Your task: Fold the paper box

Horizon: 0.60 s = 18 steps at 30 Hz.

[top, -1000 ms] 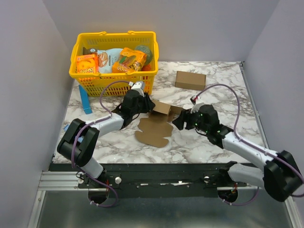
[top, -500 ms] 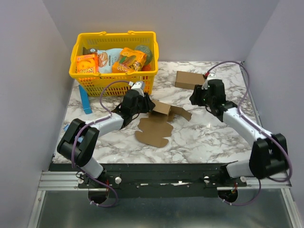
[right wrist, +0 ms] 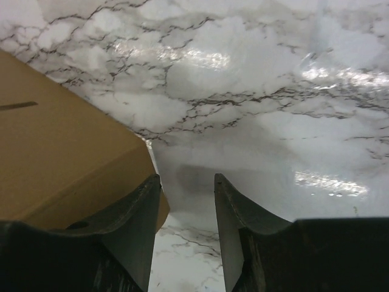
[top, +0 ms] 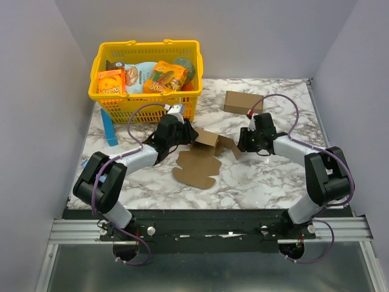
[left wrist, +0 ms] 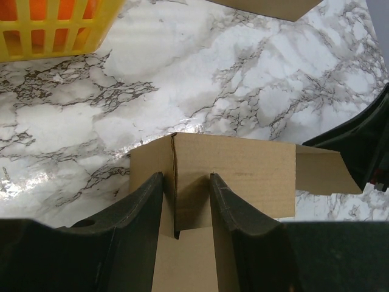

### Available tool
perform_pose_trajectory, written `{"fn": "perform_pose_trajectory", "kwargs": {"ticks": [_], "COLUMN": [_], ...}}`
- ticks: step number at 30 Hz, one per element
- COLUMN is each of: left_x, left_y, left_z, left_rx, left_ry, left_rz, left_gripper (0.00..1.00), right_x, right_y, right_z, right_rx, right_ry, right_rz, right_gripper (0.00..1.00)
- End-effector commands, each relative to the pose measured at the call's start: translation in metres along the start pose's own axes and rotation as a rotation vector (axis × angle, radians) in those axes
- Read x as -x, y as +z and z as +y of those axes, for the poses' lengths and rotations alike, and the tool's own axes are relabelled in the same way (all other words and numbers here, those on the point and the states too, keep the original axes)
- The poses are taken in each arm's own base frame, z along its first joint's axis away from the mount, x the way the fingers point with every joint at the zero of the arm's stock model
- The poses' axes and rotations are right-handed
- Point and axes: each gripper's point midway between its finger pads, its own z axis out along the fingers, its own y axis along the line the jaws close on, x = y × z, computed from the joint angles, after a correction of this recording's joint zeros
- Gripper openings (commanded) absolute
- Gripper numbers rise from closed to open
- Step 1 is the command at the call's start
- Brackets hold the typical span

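— Where is the paper box [top: 197,165] found?
— It is seen about the middle of the tabletop [top: 273,179], as a brown die-cut sheet. Most of it is laid flat, while its far part is raised into an upright wall, with one flap spread toward the right edge.
— How is the left gripper [top: 189,136] placed?
— It is set at the far left of the sheet. In the left wrist view its fingers [left wrist: 149,207] are pressed against both sides of a creased upright section, so the cardboard is grasped.
— And the right gripper [top: 241,145]?
— It is positioned just beside the spread flap. In the right wrist view its fingers [right wrist: 143,213] are parted with only marble between them; nothing is held. A brown cardboard face is seen just beside one finger; contact cannot be told.
— What else is carried by the tabletop?
— A yellow basket [top: 146,44] with orange snack boxes [top: 111,81] is set at the far left corner, and a longer brown carton [top: 243,102] is laid near the far edge, apart from the sheet
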Motion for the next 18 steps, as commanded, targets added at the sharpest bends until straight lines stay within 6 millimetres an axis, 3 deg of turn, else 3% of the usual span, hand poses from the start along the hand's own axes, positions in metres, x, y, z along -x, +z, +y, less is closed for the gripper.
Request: {"fn": "perform_pose_trajectory", "kwargs": {"ticks": [1,5,11,13,18], "left_x": [-0.019,-0.024,-0.027,-0.028,-0.028], "left_y": [0.0,0.0,0.0,0.001,-0.002], "left_z": [0.01,0.01,0.007,0.006,0.01], "left_rx": [0.025,0.023,0.019,0.017,0.037], "left_ry": [-0.007,-0.017,-0.016,-0.014,0.0], "left_rz": [0.058,0.063,0.065,0.068,0.069], "left_gripper": [0.43,0.43,0.43,0.43,0.43], "right_x": [-0.019,-0.014,-0.013,-0.012,-0.019], "right_y": [0.001,0.0,-0.001,-0.001,0.005], "right_z": [0.033,0.06,0.077,0.077,0.049], "right_rx": [0.187,0.331,0.391,0.387,0.223], "right_ry": [0.017,-0.021,-0.108,-0.121,-0.086], "right_rz": [0.051,0.041,0.033,0.026,0.041], "right_gripper": [0.49,0.48,0.47,0.47,0.5]}}
